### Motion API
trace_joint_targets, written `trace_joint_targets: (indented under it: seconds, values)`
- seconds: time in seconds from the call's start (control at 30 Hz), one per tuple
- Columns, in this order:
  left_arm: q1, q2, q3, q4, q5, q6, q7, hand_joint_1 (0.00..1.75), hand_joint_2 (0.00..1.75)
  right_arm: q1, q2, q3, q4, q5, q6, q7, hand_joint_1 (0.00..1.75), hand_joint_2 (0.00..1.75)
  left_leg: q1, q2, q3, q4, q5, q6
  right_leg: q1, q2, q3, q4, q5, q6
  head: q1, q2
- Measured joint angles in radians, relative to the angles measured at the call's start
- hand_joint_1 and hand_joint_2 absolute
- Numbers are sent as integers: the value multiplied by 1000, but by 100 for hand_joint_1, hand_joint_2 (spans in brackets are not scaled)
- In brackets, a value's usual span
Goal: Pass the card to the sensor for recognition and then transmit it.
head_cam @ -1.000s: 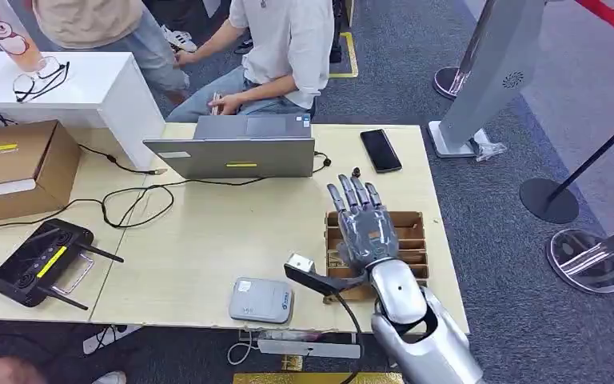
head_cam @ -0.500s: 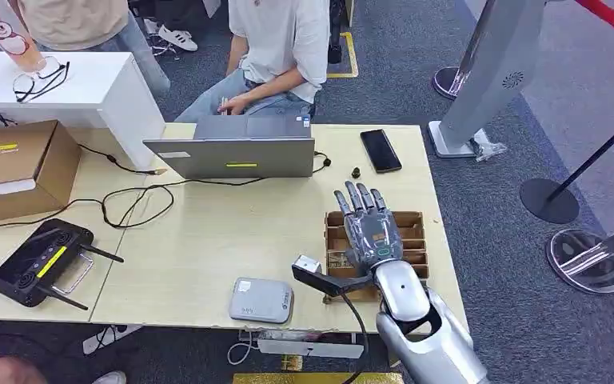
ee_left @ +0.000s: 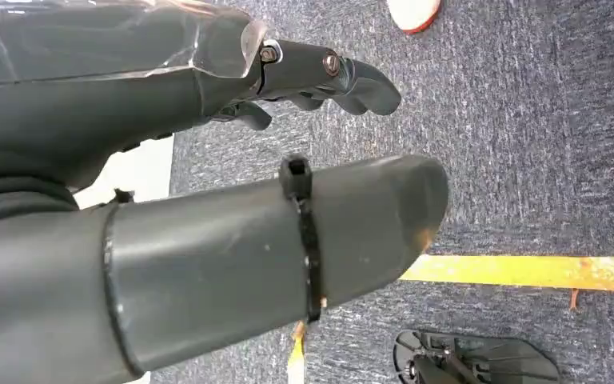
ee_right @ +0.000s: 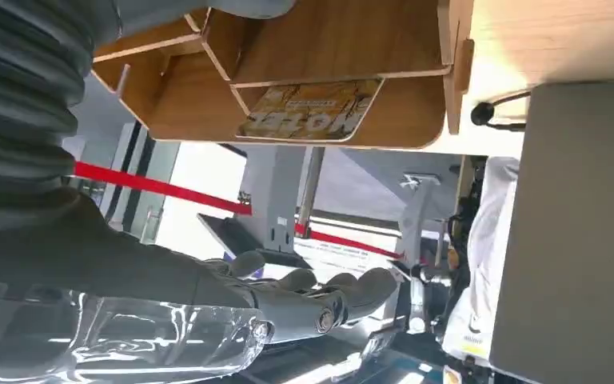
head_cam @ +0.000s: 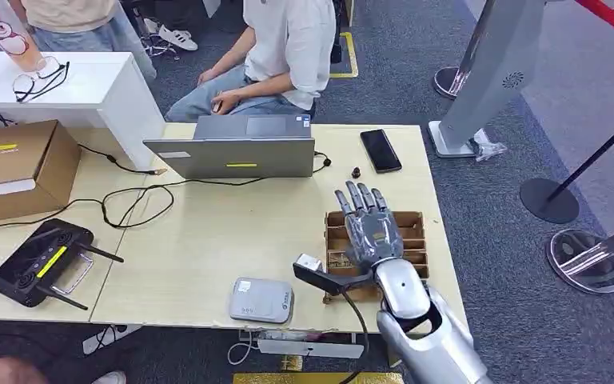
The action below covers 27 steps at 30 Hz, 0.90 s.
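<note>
- Light wooden table [head_cam: 208, 240], carrying:
- open laptop [head_cam: 232, 152] at 12 o'clock
- black phone [head_cam: 380, 150] at 1
- wooden slotted card holder [head_cam: 416, 228] at 4
- grey sensor [head_cam: 261, 300] at 6
- black controller [head_cam: 40, 262] at 8
- cardboard box [head_cam: 16, 164] at 10

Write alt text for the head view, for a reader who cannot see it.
The robot's right hand hovers with fingers spread over a brown slotted card holder near the right edge of a light wooden table. A grey card sensor lies at the near edge; a laptop and a black phone sit farther back, before a seated person.
</note>
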Motion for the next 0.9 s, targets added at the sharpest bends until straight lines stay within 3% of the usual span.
trace_joint_targets:
  seconds: [0.23, 0.27, 0.53, 0.6, 0.7, 0.9]
  values:
    - [0, 0, 0, 0, 0, 0, 0, 0, 0, -17, -1, -6, 9, -1, 0, 2, 31, 175, 0, 0, 0, 0, 0, 0, 0, 0, 0, 0, 0, 0, 0, 0]
    - [0, 0, 0, 0, 0, 0, 0, 0, 0, -19, -1, -7, 10, -1, 0, 2, 56, 175, 0, 0, 0, 0, 0, 0, 0, 0, 0, 0, 0, 0, 0, 0]
    - [0, 0, 0, 0, 0, 0, 0, 0, 0, -25, -2, -17, 18, -2, 0, 8, 68, 175, 0, 0, 0, 0, 0, 0, 0, 0, 0, 0, 0, 0, 0, 0]
    - [0, 0, 0, 0, 0, 0, 0, 0, 0, -25, -2, -19, 18, -1, 0, 8, 80, 175, 0, 0, 0, 0, 0, 0, 0, 0, 0, 0, 0, 0, 0, 0]
    - [0, 0, 0, 0, 0, 0, 0, 0, 0, -25, -2, -21, 18, -1, 0, 10, 72, 175, 0, 0, 0, 0, 0, 0, 0, 0, 0, 0, 0, 0, 0, 0]
    - [0, 0, 1, 0, 0, 0, 0, 0, 0, -25, -2, -21, 18, 3, 3, 12, 82, 175, 0, 0, 0, 0, 0, 0, 0, 0, 0, 0, 0, 0, 0, 0]
